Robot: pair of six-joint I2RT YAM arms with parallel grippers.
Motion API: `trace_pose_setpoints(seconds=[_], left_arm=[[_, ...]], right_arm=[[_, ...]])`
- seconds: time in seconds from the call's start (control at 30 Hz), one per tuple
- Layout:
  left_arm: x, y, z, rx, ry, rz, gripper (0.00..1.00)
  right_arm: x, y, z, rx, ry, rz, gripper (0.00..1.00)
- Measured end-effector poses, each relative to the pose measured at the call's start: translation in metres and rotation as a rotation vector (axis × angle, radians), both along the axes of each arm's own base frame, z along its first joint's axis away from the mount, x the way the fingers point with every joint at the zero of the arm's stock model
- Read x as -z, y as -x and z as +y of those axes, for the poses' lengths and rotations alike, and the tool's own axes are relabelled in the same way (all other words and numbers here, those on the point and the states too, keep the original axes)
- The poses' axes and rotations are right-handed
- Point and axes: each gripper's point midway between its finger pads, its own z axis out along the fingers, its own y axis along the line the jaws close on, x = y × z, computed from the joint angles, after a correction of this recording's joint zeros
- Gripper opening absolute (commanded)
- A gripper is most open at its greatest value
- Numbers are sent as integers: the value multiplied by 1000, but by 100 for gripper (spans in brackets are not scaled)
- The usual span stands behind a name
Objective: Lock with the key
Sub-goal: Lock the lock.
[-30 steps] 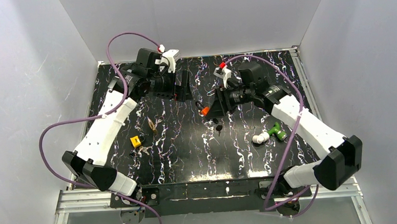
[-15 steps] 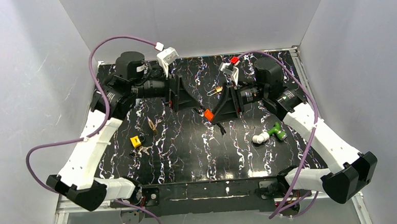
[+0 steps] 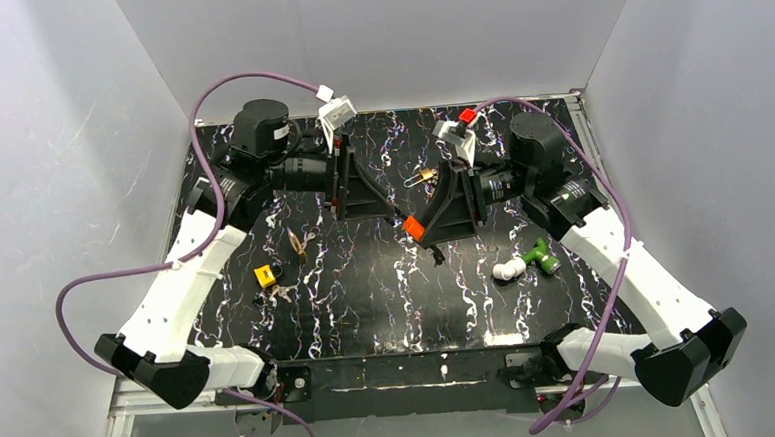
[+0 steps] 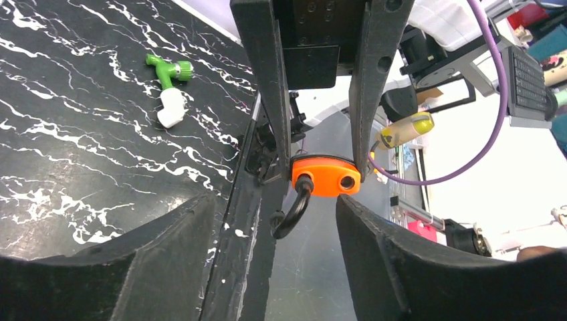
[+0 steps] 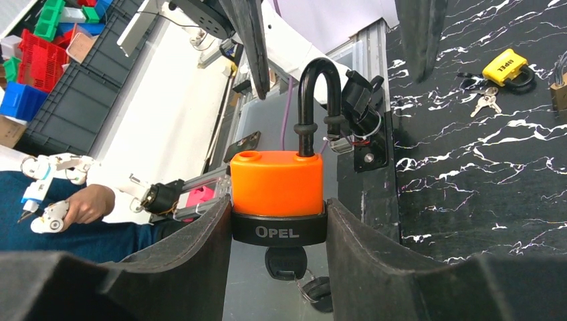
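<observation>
Both arms meet above the far-middle of the table [image 3: 369, 320], well in from its edges and the walls; a yellow padlock [image 3: 264, 276] lies near-left and a green-and-white fitting [image 3: 526, 261] near-right. The right gripper [image 5: 277, 224] clamps the orange padlock [image 5: 277, 184], its shackle [image 5: 314, 87] unlatched and the key [image 5: 286, 262] in its base. The left gripper [image 4: 274, 200] faces it with jaws apart, the shackle between them and untouched.

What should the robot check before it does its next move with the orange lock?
1. Orange block-shaped padlock held in the right hand: ok.
2. Black-headed key sitting in the keyhole underneath: ok.
3. Black curved shackle pushed down shut: not ok, one end is out.
4. Left hand straddling the padlock: ok.
5. Left hand touching the padlock: cannot tell.
</observation>
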Motion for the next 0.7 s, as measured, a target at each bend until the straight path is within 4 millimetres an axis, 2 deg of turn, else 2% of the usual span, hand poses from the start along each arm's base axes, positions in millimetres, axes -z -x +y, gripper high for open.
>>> trace_pose_setpoints(seconds=[0.27,0.43,0.5,0.53,0.57,0.63,0.7], left_arm=[[3,10,-7,53,5,44,27],[4,12,-9,59,5,56,2],[4,12,-9,56,4,60,0],[5,12,-9,53,3,61,0],[5,11,-9,48,1,61,0],[7,9,-10,29,-8,67,0],[8,6,-11,0,-19,79,0]], right_arm=[[-1,-4,1,23,1,-13,1],[-3,-9,2,55,8,-38,1],[-3,-11,2,70,15,-45,1],[-2,-12,2,79,20,-47,5],[-1,-13,2,87,25,-49,15],[1,-16,3,107,36,-55,44],[3,-19,3,128,43,-63,64]])
